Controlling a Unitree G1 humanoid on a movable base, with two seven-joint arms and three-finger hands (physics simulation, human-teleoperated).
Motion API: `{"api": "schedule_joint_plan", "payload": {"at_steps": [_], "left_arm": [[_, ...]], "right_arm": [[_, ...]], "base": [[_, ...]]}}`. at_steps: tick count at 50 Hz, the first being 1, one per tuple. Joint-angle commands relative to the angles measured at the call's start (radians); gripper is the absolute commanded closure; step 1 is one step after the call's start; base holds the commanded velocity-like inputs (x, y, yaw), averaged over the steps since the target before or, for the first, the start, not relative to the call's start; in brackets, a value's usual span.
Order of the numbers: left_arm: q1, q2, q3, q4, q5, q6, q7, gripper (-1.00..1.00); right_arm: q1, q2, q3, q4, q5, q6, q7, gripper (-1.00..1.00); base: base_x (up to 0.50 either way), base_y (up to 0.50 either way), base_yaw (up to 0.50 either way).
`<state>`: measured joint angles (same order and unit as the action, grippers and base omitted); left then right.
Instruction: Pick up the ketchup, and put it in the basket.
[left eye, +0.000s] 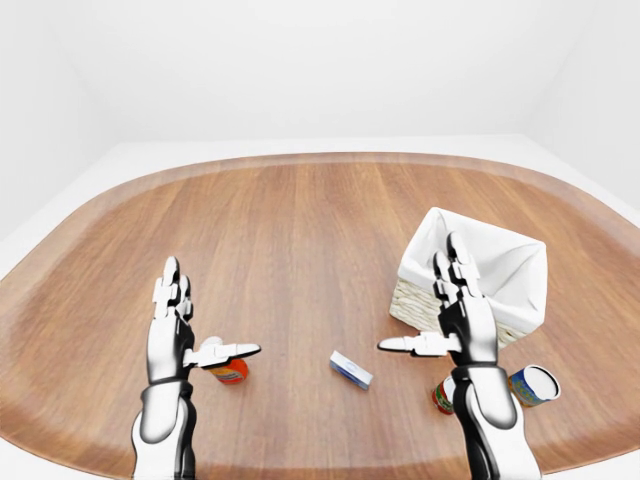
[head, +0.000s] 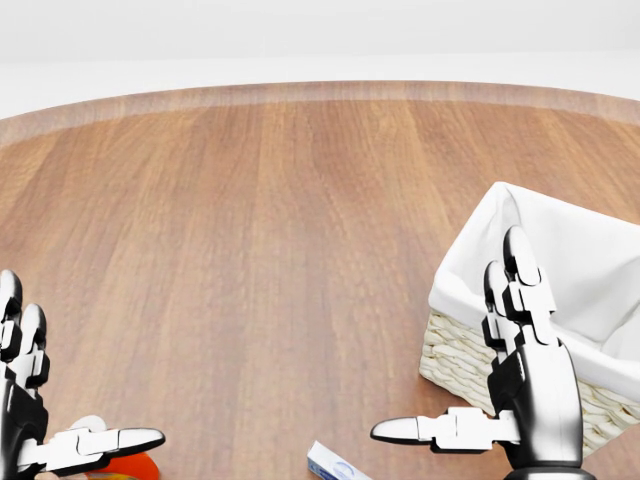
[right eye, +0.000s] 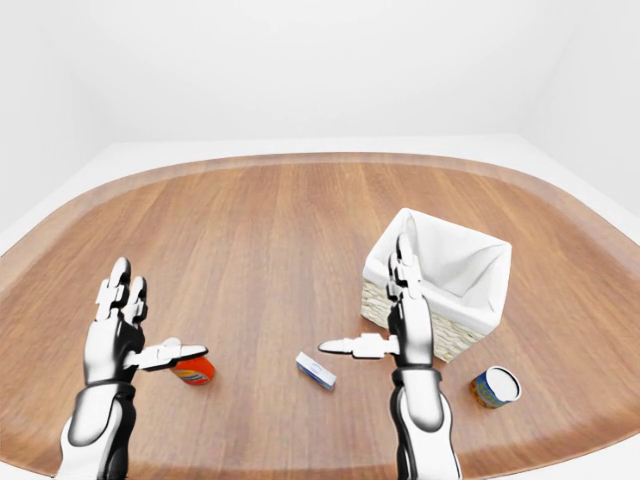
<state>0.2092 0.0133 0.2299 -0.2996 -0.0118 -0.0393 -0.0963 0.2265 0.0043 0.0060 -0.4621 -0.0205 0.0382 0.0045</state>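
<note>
A red-orange container (left eye: 230, 372), which looks like the ketchup, lies on the wooden table (left eye: 300, 240) at the lower left. The thumb of my left hand (left eye: 200, 322) hovers just above it. That hand is open, fingers pointing up, and holds nothing. The wicker basket (left eye: 515, 262) with its white cloth liner stands at the right. My right hand (left eye: 420, 300) is open and empty just left of the basket, thumb pointing left. In the head view only a sliver of the red-orange container (head: 128, 467) shows at the bottom edge.
A small white and blue box (left eye: 351, 369) lies between my hands. A red and green can (left eye: 441, 396) is partly hidden behind my right forearm. A blue and yellow can (left eye: 533, 384) lies on its side at the lower right. The table's curved edge runs along the top.
</note>
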Motion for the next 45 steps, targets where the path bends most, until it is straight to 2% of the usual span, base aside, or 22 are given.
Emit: {"api": "schedule_joint_plan", "payload": {"at_steps": [1,6,19,45], "left_arm": [[-0.174,0.157,0.094,0.817,0.198,-0.048,0.207,-1.00],[-0.198,0.195,0.048,0.904,0.207,-0.048,0.278,-1.00],[-0.198,0.217,0.023,0.964,0.226,-0.048,0.309,-1.00],[-0.197,0.214,0.016,0.946,0.214,-0.048,0.303,-1.00]], "right_arm": [[0.007,0.001,0.003,-0.004,-0.009,-0.004,-0.004,-1.00],[0.004,0.000,0.000,0.002,-0.007,-0.004,-0.004,-1.00],[-0.003,0.000,-0.002,0.015,-0.008,-0.007,-0.005,-1.00],[-0.012,0.000,0.002,0.031,-0.010,-0.013,-0.006,-1.00]], "base": [[0.00,0.00,0.00],[0.00,0.00,0.00],[0.00,0.00,0.00],[0.00,0.00,0.00]]}}
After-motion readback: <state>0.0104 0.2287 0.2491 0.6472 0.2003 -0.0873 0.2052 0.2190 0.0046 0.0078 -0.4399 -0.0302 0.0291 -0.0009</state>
